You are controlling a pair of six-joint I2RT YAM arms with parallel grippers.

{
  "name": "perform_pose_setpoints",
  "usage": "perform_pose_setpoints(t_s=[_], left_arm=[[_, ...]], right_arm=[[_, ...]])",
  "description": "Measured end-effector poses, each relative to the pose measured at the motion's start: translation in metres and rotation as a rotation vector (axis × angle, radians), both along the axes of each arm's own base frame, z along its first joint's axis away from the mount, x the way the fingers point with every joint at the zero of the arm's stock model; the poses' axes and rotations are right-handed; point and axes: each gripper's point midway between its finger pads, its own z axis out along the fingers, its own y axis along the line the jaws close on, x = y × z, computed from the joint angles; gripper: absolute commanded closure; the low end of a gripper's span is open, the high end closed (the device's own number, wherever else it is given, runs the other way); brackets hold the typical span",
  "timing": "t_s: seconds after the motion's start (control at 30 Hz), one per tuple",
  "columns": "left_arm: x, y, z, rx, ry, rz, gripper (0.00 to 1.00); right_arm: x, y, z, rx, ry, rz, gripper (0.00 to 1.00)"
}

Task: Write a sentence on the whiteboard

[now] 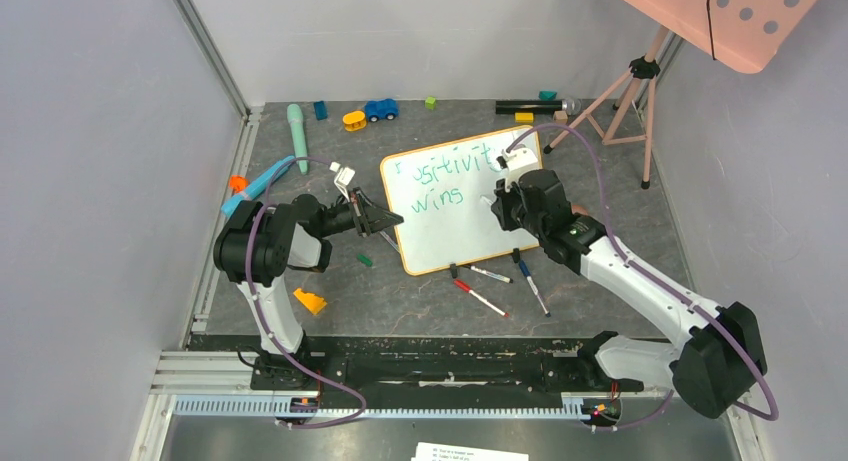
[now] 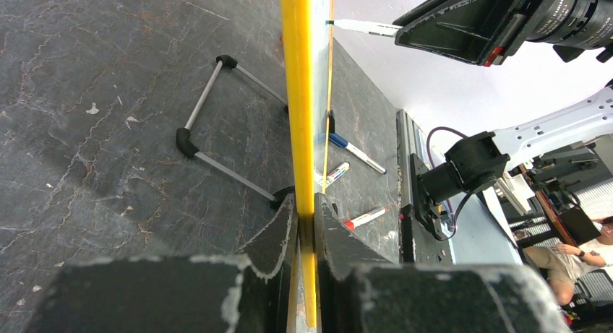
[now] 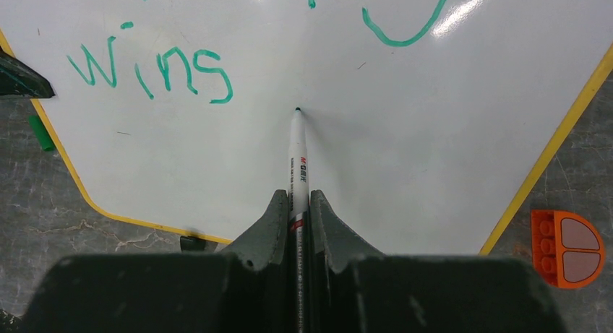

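Observation:
The whiteboard (image 1: 455, 226) with an orange-yellow frame stands tilted in the middle of the table. Teal writing (image 1: 440, 198) on it reads "ositivit" over "wins"; the right arm hides the line's end. "wins" also shows in the right wrist view (image 3: 152, 69). My left gripper (image 1: 385, 221) is shut on the board's left edge, seen edge-on as a yellow strip (image 2: 300, 131). My right gripper (image 1: 500, 206) is shut on a white marker (image 3: 298, 159); its tip rests on the board to the right of "wins". The marker also shows in the left wrist view (image 2: 361, 27).
Three loose markers (image 1: 490, 286) lie in front of the board. A green cap (image 1: 364, 260), an orange wedge (image 1: 309, 301), a teal tube (image 1: 297, 136), toy cars (image 1: 380, 109) and blocks lie around. A tripod (image 1: 625, 91) stands back right. An orange brick (image 3: 566, 246) lies beside the board.

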Motion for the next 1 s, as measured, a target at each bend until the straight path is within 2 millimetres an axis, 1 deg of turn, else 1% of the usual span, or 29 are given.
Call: perform_pose_setpoints(t_s=[0.23, 0.53, 0.73, 1.0], left_arm=[[0.000, 0.000, 0.000, 0.000, 0.000, 0.000, 0.98], [0.000, 0.000, 0.000, 0.000, 0.000, -0.001, 0.98], [0.000, 0.000, 0.000, 0.000, 0.000, -0.001, 0.98], [0.000, 0.000, 0.000, 0.000, 0.000, 0.000, 0.98]], right_arm=[[0.002, 0.003, 0.002, 0.007, -0.004, 0.008, 1.00], [-0.002, 0.008, 0.000, 0.023, 0.009, 0.039, 1.00], [-0.009, 0.006, -0.009, 0.020, 0.028, 0.044, 1.00], [-0.010, 0.001, -0.012, 0.009, 0.031, 0.029, 1.00]])
